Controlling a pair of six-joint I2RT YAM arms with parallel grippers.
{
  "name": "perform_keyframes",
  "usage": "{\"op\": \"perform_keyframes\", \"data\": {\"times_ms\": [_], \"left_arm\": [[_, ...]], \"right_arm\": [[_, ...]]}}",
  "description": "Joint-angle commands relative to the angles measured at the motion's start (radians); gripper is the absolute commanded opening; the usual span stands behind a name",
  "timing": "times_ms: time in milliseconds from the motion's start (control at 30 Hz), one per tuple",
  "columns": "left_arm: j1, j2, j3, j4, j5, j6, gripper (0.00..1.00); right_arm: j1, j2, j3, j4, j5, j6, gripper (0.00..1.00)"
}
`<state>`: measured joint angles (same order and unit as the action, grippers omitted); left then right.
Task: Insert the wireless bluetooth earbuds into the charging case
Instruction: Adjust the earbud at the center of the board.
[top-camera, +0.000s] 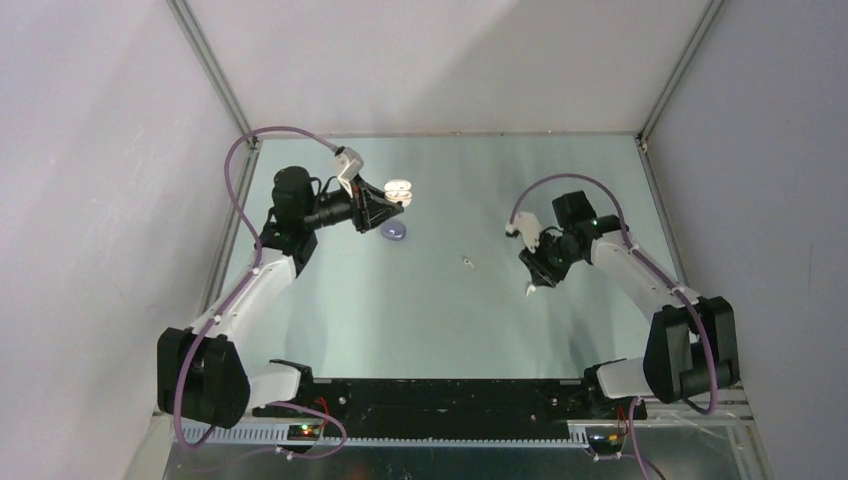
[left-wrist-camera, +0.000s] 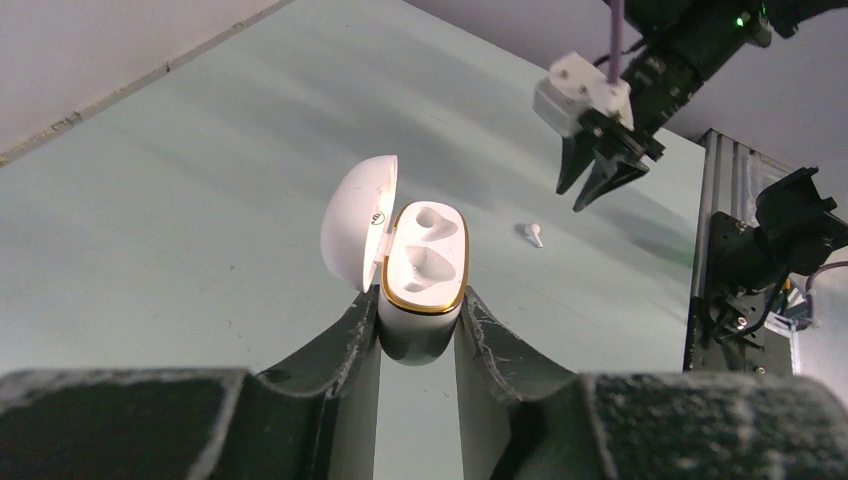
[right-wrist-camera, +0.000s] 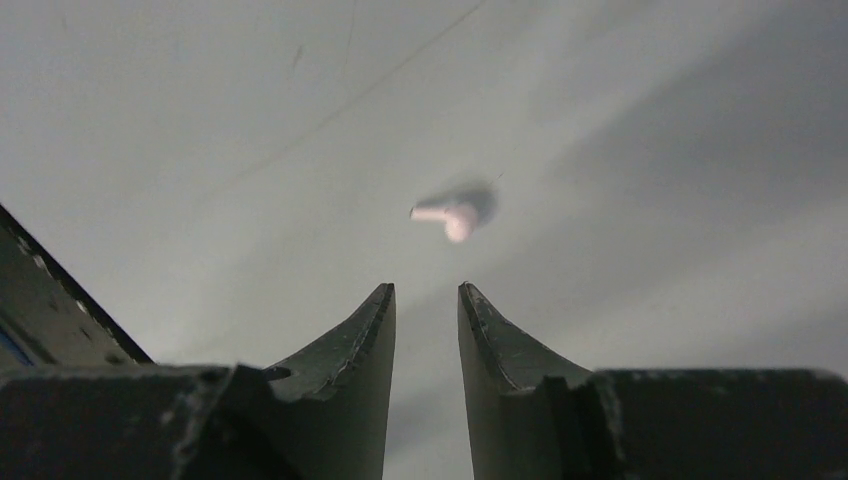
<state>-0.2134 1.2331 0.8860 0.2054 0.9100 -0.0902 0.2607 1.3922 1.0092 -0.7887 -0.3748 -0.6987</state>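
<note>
My left gripper (left-wrist-camera: 418, 318) is shut on a white charging case (left-wrist-camera: 425, 272) with a gold rim and holds it above the table. Its lid (left-wrist-camera: 358, 222) is swung open and both sockets look hollow. The case also shows in the top view (top-camera: 398, 189). One small white earbud (top-camera: 467, 262) lies on the table mid-way between the arms, and it shows in the left wrist view (left-wrist-camera: 533, 235). My right gripper (top-camera: 534, 284) hovers just right of it, slightly open and empty. In the right wrist view a second earbud (right-wrist-camera: 450, 215) lies just beyond the fingertips (right-wrist-camera: 378, 300).
A small pale purple rounded object (top-camera: 394, 232) lies on the table below the held case; I cannot tell what it is. Grey walls and metal frame posts (top-camera: 215, 70) enclose the table. A black rail (top-camera: 440, 395) runs along the near edge.
</note>
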Motion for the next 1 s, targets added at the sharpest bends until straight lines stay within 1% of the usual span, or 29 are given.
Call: {"op": "perform_keyframes", "data": {"times_ms": [0, 33, 100, 167, 300, 600, 967], "left_arm": [[0.006, -0.025, 0.005, 0.044, -0.007, -0.023, 0.00], [0.006, -0.025, 0.005, 0.043, -0.007, -0.022, 0.00], [0.005, -0.020, 0.007, 0.043, -0.006, -0.020, 0.00], [0.006, -0.017, 0.008, 0.047, -0.005, -0.022, 0.00], [0.005, -0.017, 0.009, 0.046, -0.005, -0.022, 0.00], [0.006, -0.011, 0.015, 0.029, -0.009, -0.008, 0.00], [0.005, 0.001, 0.020, 0.021, -0.010, -0.002, 0.00]], "right_arm": [[-0.032, -0.110, -0.110, 0.025, -0.091, -0.354, 0.35], [-0.037, -0.118, -0.129, 0.046, -0.101, -0.431, 0.35], [-0.046, -0.120, -0.174, 0.083, -0.105, -0.518, 0.35], [-0.055, -0.092, -0.192, 0.095, -0.100, -0.584, 0.35], [-0.058, -0.028, -0.195, 0.111, -0.092, -0.666, 0.34], [-0.056, 0.065, -0.195, 0.143, -0.065, -0.771, 0.35], [-0.027, 0.110, -0.195, 0.176, -0.047, -0.797, 0.35]]}}
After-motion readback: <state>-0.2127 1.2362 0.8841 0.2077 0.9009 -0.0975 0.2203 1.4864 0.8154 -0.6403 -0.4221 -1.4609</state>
